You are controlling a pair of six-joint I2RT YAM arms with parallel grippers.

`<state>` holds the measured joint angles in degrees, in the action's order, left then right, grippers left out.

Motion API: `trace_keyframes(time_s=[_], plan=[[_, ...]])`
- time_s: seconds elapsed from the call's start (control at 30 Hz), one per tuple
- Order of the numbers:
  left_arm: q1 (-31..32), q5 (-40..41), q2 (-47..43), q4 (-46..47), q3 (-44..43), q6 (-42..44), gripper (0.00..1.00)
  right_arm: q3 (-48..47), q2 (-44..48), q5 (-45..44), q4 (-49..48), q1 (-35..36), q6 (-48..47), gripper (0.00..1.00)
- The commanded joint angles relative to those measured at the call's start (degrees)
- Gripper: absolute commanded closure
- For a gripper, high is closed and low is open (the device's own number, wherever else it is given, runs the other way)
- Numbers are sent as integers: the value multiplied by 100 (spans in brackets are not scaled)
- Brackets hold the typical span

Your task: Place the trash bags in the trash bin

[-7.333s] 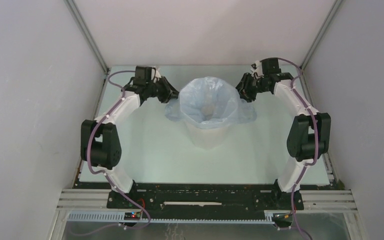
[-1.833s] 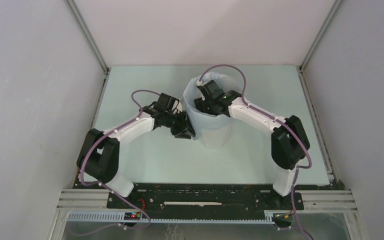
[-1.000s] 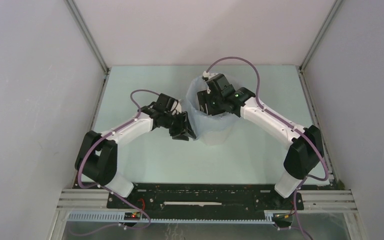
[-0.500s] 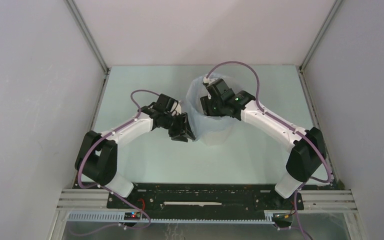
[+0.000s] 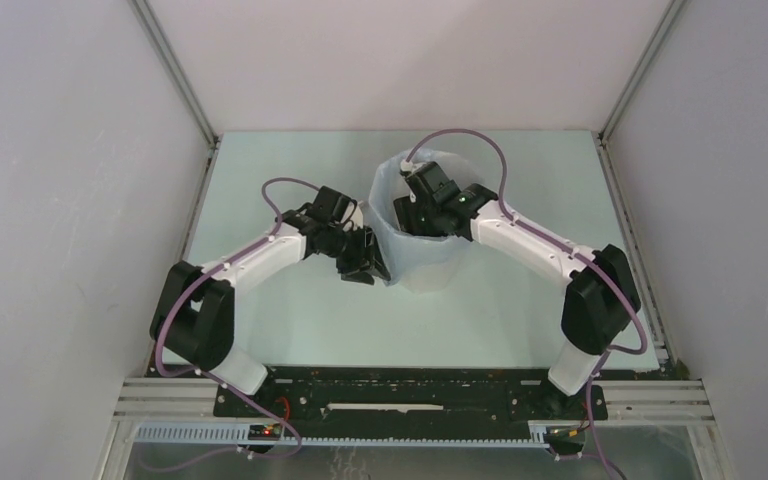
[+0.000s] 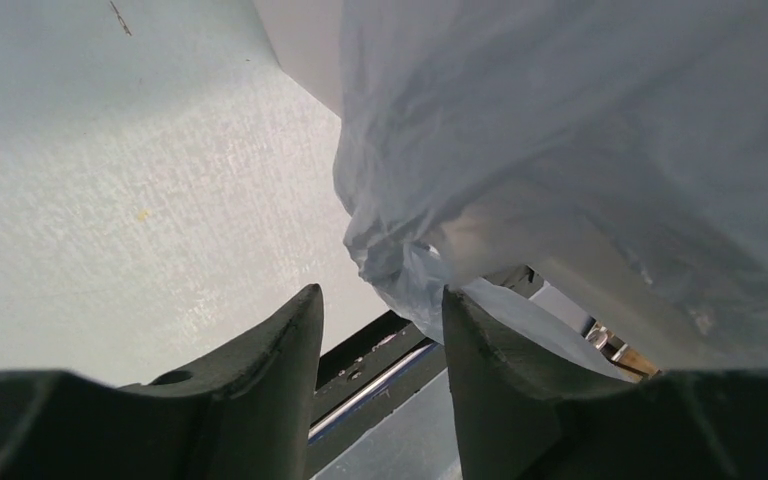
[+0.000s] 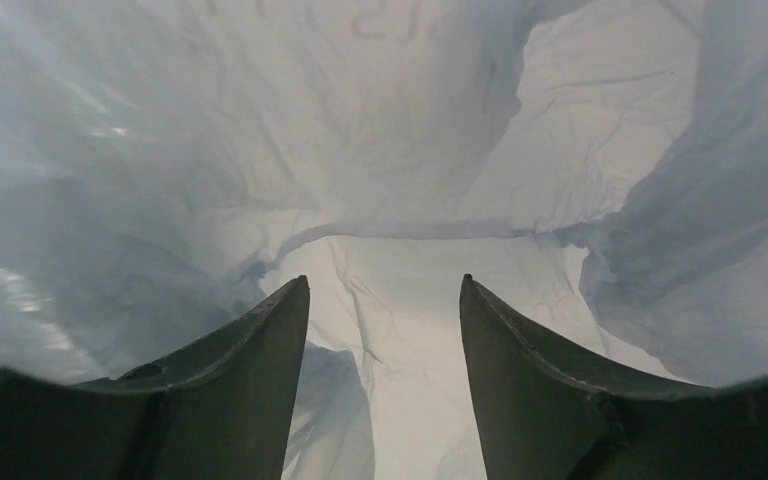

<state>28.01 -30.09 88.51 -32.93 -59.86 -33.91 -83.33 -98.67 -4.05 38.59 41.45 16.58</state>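
Note:
The pale blue trash bag (image 5: pixel 388 212) lines the white trash bin (image 5: pixel 428 270) in the middle of the table, its edge folded over the rim. My right gripper (image 5: pixel 408 216) is down inside the bin's mouth. In the right wrist view it (image 7: pixel 382 285) is open and empty, with crinkled bag (image 7: pixel 410 150) all round and below it. My left gripper (image 5: pixel 366 264) is open beside the bin's left side. In the left wrist view it (image 6: pixel 380 300) sits just under the bag's hanging hem (image 6: pixel 400 265), which touches the right fingertip (image 6: pixel 460 305). The bin's wall (image 6: pixel 295 45) shows behind.
The pale green table (image 5: pixel 290 300) is enclosed by grey walls on the left, right and back, with metal posts at the back corners. The black base rail (image 5: pixel 410 395) runs along the near edge. The right arm's purple cable (image 5: pixel 460 135) arcs above the bin.
The right gripper has sunk a little lower and to the left inside the bin, and its elbow has swung inward. The left arm has stayed beside the bin.

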Motion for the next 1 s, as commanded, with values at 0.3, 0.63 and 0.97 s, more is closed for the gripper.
trace_keyframes(time_s=[0.3,0.63,0.97], plan=[[-9,738,-1028,-64,55,632,19,-780,1264,214,461,-234,-342,20],[-103,1162,-2289,-71,677,265,6,-1041,1581,727,623,-453,-500,18],[-103,1642,-3862,-222,785,-76,4,-1630,1875,1255,1025,-447,-298,17]])
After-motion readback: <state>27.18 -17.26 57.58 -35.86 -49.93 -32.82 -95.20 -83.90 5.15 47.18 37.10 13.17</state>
